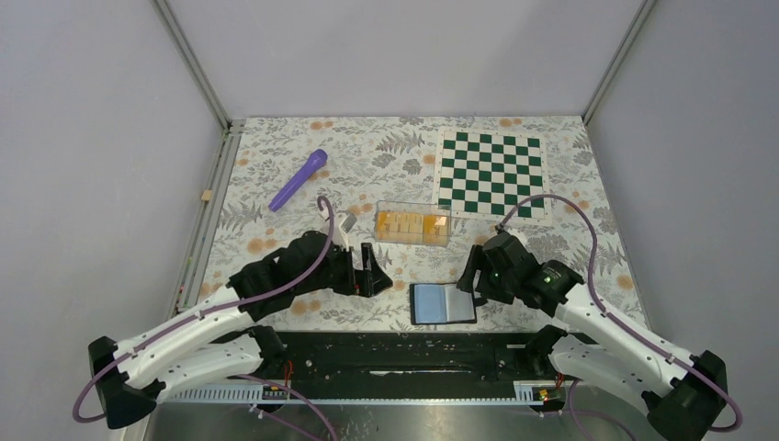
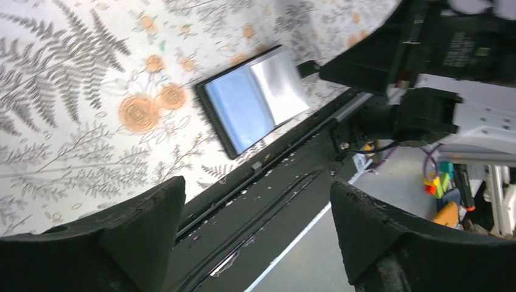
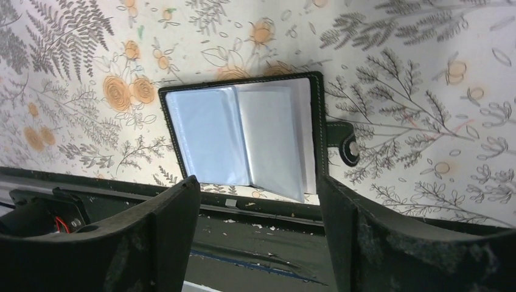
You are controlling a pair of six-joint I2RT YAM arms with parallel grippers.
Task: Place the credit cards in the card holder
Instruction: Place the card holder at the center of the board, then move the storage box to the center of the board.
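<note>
The card holder (image 1: 443, 303), a black wallet with pale blue-grey sleeves, lies open on the table near the front edge. It also shows in the left wrist view (image 2: 255, 97) and in the right wrist view (image 3: 243, 137). Several orange-yellow credit cards (image 1: 411, 225) sit inside a clear plastic box (image 1: 413, 238) behind it. My left gripper (image 1: 378, 274) is open and empty, left of the wallet. My right gripper (image 1: 470, 278) is open and empty, at the wallet's right edge.
A purple marker-like stick (image 1: 299, 179) lies at the back left. A green-and-white chequered mat (image 1: 490, 173) lies at the back right. A black rail (image 1: 395, 354) runs along the front edge. Grey walls close in the sides.
</note>
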